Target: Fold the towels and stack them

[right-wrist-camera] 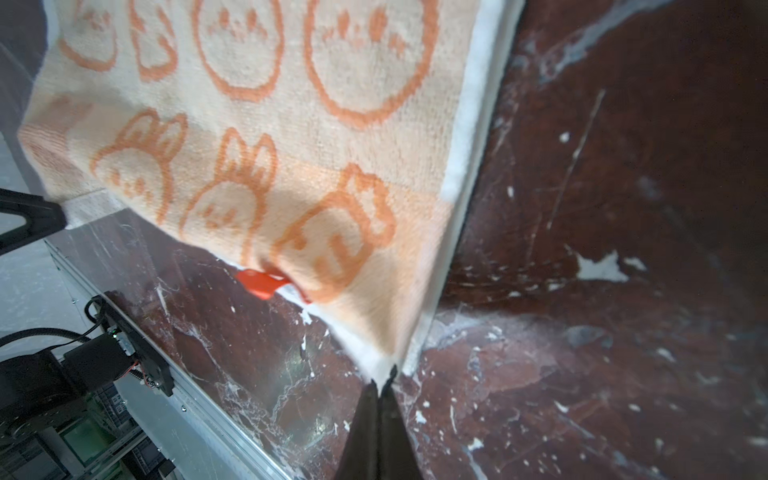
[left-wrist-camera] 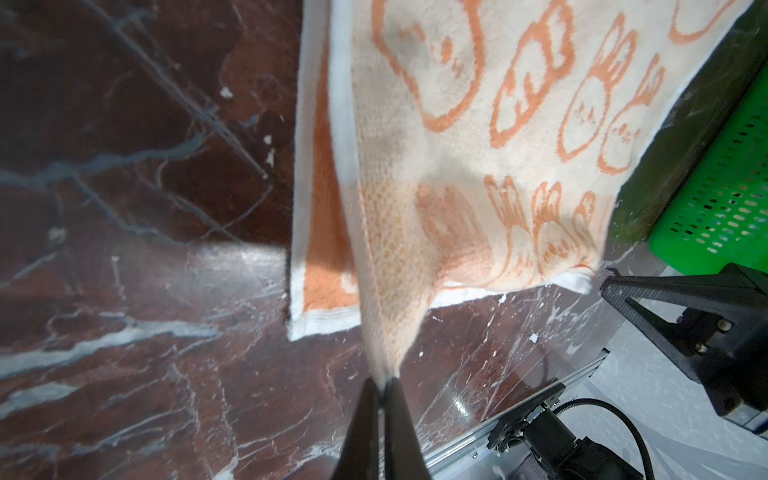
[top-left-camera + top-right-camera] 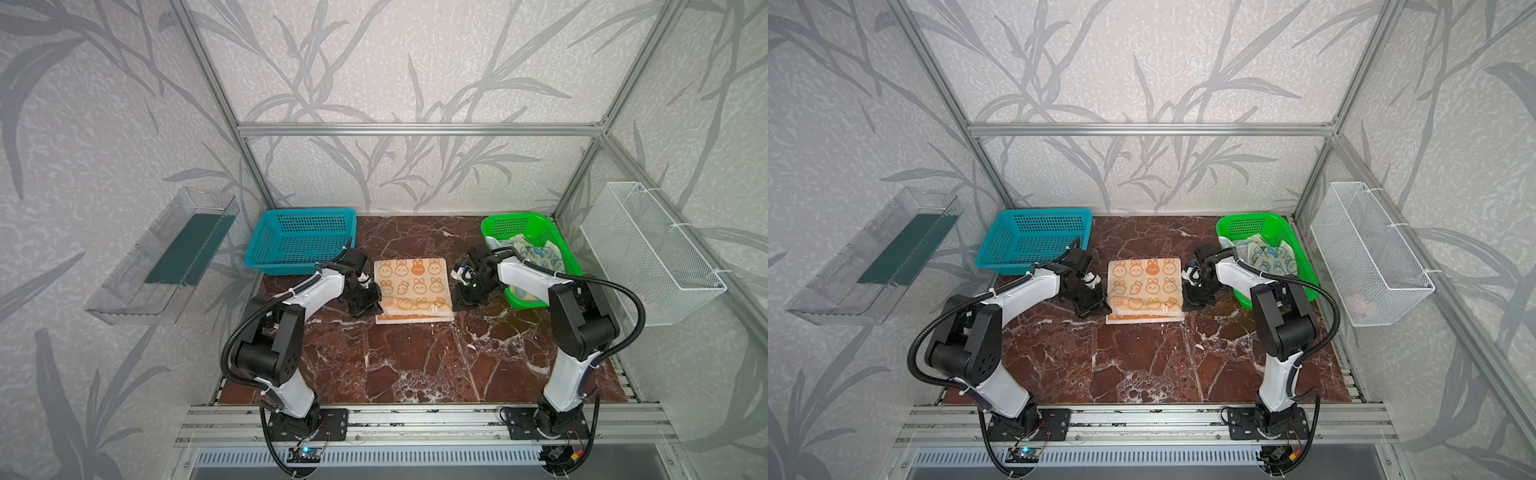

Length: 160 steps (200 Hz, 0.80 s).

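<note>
- Pinching only the very tip of a corner, your left gripper [image 2: 384,380] is closed tight on the top layer of the peach-orange bunny towel [image 3: 411,286]. Your right gripper [image 1: 384,374] is clamped just as thinly on the other near corner.
- Treat that grip as the weak point. With so little terry between the jaws, one corner could slip out mid-fold and the layer would land skewed or bunched.
- Watch the lower layer too. It lies flat on the marble tabletop [image 3: 415,365] with its orange edge showing beneath the raised one, and an uneven pull could drag it along and spoil the edges.
- Mind the red tag [image 1: 259,284] at the raised edge near your right gripper, since it may flip outward.
- Note that the towel sits mid-table between the blue basket [image 3: 307,212] and the green basket [image 3: 523,216]. Each arm is close beside its basket, so a wide swing could knock one.
- Expect more work, because cream-and-blue towels [image 3: 540,251] lie crumpled in the green basket.
- Disregard the clear tray [image 3: 158,257] and the white wire basket [image 3: 648,249] on the side walls, which are well apart from the towel.
</note>
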### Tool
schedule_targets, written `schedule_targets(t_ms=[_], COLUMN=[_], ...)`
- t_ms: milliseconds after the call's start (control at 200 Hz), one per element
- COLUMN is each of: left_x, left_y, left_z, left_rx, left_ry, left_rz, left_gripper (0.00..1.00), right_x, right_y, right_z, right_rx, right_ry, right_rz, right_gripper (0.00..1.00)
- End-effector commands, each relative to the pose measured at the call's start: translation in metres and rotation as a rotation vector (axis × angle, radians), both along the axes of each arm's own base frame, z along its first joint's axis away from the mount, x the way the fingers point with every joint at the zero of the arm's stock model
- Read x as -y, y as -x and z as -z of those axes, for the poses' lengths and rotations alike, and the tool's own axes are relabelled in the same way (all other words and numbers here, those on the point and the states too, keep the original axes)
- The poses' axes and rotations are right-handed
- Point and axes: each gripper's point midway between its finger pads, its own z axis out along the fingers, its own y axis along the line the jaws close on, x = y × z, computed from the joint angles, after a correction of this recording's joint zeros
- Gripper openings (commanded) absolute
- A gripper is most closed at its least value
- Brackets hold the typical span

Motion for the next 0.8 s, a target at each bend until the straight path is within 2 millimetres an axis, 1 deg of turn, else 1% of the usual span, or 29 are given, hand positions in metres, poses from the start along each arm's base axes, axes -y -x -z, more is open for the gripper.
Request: schedule_targets(t_ms=[0, 135, 300, 400, 480, 595, 720, 775, 795], left_x=[-0.005, -0.009, -0.006, -0.007, -0.007, -0.009, -0.01, -0.01, -0.01], left_y=[0.024, 0.038, 0.041, 0.039, 0.039, 0.038, 0.028, 0.023, 0.022], left_z=[-0.001, 0.012, 0.023, 0.024, 0.024, 0.019, -0.001, -0.013, -0.017], left_rx=[-0.037, -0.067, -0.083, -0.081, -0.082, -0.069, -0.011, 0.015, 0.025], left_ry=[-0.009, -0.015, 0.013, 0.004, 0.0, -0.01, -0.023, -0.025, -0.026], left_rz=[0.021, 0.019, 0.0, 0.001, 0.005, 0.012, 0.021, 0.026, 0.027], left_gripper=[0.0, 0.0, 0.0, 0.01, 0.1, 0.29, 0.62, 0.82, 0.85], right_x=[0.0, 0.003, 0.001, 0.001, 0.0, -0.003, -0.016, -0.022, -0.024], right_y=[0.009, 0.015, 0.018, 0.018, 0.018, 0.019, 0.018, 0.016, 0.015], right_z=[-0.015, -0.005, 0.007, 0.01, 0.013, 0.012, 0.002, -0.005, -0.008], right_rx=[-0.003, -0.02, -0.037, -0.033, -0.031, -0.021, -0.004, 0.005, 0.008], right_ry=[-0.029, -0.02, -0.012, 0.012, 0.031, 0.051, 0.003, -0.025, -0.035], right_rz=[-0.004, -0.004, -0.005, -0.011, -0.023, -0.035, -0.041, -0.035, -0.032], right_gripper=[0.0, 0.0, 0.0, 0.1, 0.17, 0.26, 0.41, 0.46, 0.48])
